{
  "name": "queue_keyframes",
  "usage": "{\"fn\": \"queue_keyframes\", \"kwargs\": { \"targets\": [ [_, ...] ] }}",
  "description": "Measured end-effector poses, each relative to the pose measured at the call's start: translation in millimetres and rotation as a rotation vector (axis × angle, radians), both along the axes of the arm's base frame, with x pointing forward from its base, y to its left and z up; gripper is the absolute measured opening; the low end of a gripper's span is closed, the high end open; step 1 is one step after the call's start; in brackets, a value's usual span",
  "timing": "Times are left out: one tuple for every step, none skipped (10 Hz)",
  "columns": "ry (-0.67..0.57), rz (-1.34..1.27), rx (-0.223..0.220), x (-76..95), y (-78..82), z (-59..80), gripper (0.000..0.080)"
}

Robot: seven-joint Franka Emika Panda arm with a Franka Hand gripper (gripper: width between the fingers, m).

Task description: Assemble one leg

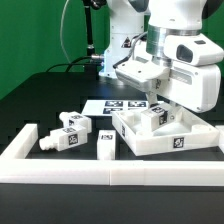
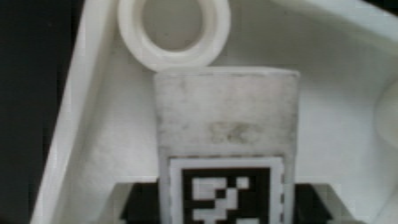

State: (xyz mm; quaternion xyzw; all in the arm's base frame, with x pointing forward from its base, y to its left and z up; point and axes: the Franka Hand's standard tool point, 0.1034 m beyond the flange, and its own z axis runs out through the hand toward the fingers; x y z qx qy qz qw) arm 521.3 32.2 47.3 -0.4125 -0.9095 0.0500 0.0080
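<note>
Leg (image 2: 222, 110) being pinched between gripper (image 1: 154, 107) fingers, hanging over white tray-like piece (image 1: 140, 143), loose legs (image 1: 66, 138) lying beside.

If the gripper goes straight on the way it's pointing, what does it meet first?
Probably the tray: the leg the gripper holds points at its round socket, though the gap is unclear.

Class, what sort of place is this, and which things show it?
Probably a robotics lab bench: a robot arm, its claw gripping the leg, a black table edged by white rails, and tagged white parts.
</note>
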Motion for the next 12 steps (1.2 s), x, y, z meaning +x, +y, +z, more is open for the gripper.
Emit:
{"fn": "queue_keyframes", "kwargs": {
  "targets": [
    [0.007, 0.108, 0.000, 0.4, -3.2, 0.0, 0.0284],
    [0.014, 0.228, 0.005, 1.2, -6.7, 0.3, 0.0284],
    [0.018, 0.372, -0.004, 2.2, -3.4, 0.7, 0.0284],
    [0.023, 0.492, -0.012, 2.7, 0.4, 1.2, 0.0284],
    [0.021, 0.550, -0.027, 3.1, 3.4, 2.0, 0.0284],
    [0.023, 0.579, -0.036, 3.4, 3.6, 2.8, 0.0284],
    [0.029, 0.573, -0.038, 2.4, 0.6, 1.4, 0.0284],
    [0.032, 0.546, -0.038, 0.5, -0.6, -1.6, 0.0284],
    [0.028, 0.517, -0.040, 0.3, -0.5, -1.5, 0.0308],
    [0.022, 0.489, -0.046, 0.9, -0.4, -0.5, 0.0511],
    [0.016, 0.454, -0.049, 1.5, 0.5, 0.5, 0.0511],
    [0.009, 0.430, -0.049, 2.3, 2.0, 2.0, 0.0620]
  ]
}}
